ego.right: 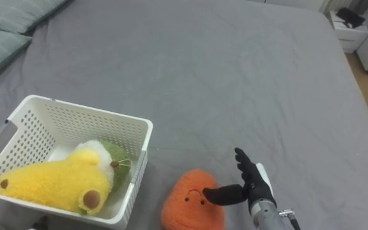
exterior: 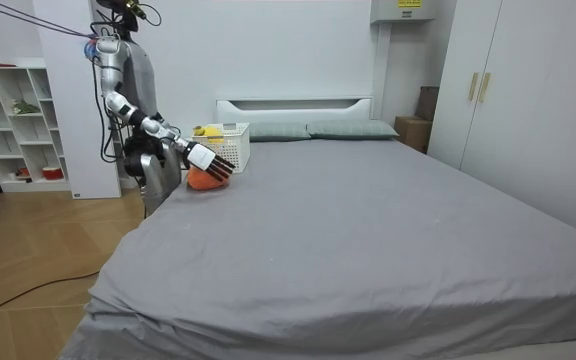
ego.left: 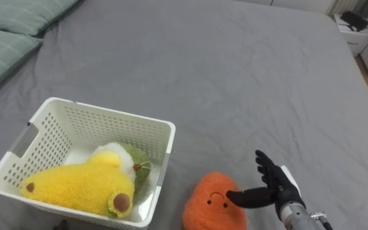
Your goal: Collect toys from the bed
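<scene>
Grey smooth bedsheet [ego.left: 235, 76] spreads wide and bare ahead and to the right, out to the far mattress edge. Beyond that edge stands a low white bedside cabinet [ego.left: 353, 32].

Two pale green checked pillows [ego.left: 5, 45] lie at upper left.

White perforated plastic basket [ego.left: 107, 113], rectangular with a slot handle, sits on the sheet at lower left. Inside it lies a long yellow fuzzy plush toy [ego.left: 82, 185] with brown ends. A rounded green-and-white plush toy [ego.left: 130, 160] is tucked against the basket's right wall.

Just right of the basket, on the sheet, lies a rounded orange plush toy [ego.left: 213, 201] with a small stitched face. It is outside the basket, near but apart from it.

Black right hand [ego.left: 278, 187] is beside the orange toy, fingers straight and spread upward, thumb stretched left to the toy's side. It clasps nothing.

Room view adds the surroundings: the robot stands at the bed's side at the room view's left, arm reaching out over the mattress. Behind it are a wooden floor [exterior: 28, 260] and a white open shelf unit [exterior: 13, 130]. A white headboard [exterior: 293, 105] and pale wardrobe doors [exterior: 528, 100] are further right.
</scene>
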Robot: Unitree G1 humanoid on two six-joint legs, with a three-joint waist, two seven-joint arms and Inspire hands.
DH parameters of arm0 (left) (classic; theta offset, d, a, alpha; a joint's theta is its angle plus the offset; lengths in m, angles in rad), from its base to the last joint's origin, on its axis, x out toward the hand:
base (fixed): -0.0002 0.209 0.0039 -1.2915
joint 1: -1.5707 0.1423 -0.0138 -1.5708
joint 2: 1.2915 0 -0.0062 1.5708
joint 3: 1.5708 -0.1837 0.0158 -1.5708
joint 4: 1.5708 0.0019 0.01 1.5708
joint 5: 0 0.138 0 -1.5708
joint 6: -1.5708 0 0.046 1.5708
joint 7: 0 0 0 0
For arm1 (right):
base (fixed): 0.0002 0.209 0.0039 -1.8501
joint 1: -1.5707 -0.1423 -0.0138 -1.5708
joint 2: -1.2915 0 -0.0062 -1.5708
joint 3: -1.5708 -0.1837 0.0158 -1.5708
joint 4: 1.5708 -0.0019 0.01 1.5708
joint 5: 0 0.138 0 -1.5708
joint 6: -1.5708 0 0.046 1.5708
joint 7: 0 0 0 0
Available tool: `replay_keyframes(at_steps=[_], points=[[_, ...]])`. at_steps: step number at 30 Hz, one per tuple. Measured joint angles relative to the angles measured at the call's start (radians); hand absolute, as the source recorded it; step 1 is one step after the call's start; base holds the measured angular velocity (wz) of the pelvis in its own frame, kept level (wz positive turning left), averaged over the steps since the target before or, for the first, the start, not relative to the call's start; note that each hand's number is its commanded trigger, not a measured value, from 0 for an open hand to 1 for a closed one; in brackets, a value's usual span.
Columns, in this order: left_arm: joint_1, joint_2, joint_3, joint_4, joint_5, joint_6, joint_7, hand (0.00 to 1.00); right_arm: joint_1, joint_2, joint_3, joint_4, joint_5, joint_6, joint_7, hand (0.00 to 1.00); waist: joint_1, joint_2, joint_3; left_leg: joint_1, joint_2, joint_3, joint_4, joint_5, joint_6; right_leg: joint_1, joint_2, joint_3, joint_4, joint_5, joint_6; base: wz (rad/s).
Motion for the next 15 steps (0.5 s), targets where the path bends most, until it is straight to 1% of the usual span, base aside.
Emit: replay_keyframes(at_steps=[4, 8, 14, 15], points=[[0.000, 0.000, -0.004, -0.003, 0.001, -0.003, 0.000, 0.00, -0.016, 0.003, 0.038, 0.062, 0.007, 0.000, 0.026, 0.00, -0.002, 0.000, 0.0003, -0.004, -0.001, -0.007, 0.000, 0.000, 0.000, 0.001, 0.000, -0.003, -0.003, -0.001, 0.001, 0.05], [0.000, 0.000, -0.010, -0.027, 0.002, -0.003, 0.000, 0.00, -0.017, 0.007, 0.044, 0.088, -0.022, 0.000, 0.043, 0.00, -0.001, 0.002, 0.0016, -0.011, -0.002, -0.014, 0.001, 0.000, 0.000, 0.000, 0.000, -0.006, -0.012, -0.001, 0.002, 0.06], [0.000, -0.004, -0.030, -0.038, 0.001, -0.003, 0.007, 0.00, -0.017, 0.007, 0.073, 0.111, -0.040, -0.003, 0.063, 0.00, -0.002, 0.002, 0.0015, -0.017, -0.001, -0.029, 0.002, -0.002, -0.002, 0.001, 0.001, -0.027, -0.015, -0.001, 0.001, 0.07], [-0.001, -0.007, -0.030, -0.037, 0.001, -0.004, 0.007, 0.00, -0.017, 0.008, 0.077, 0.122, -0.057, -0.004, 0.072, 0.11, -0.001, 0.002, 0.0014, -0.017, -0.001, -0.030, 0.001, -0.002, -0.002, 0.001, 0.001, -0.027, -0.015, -0.001, 0.002, 0.00]])
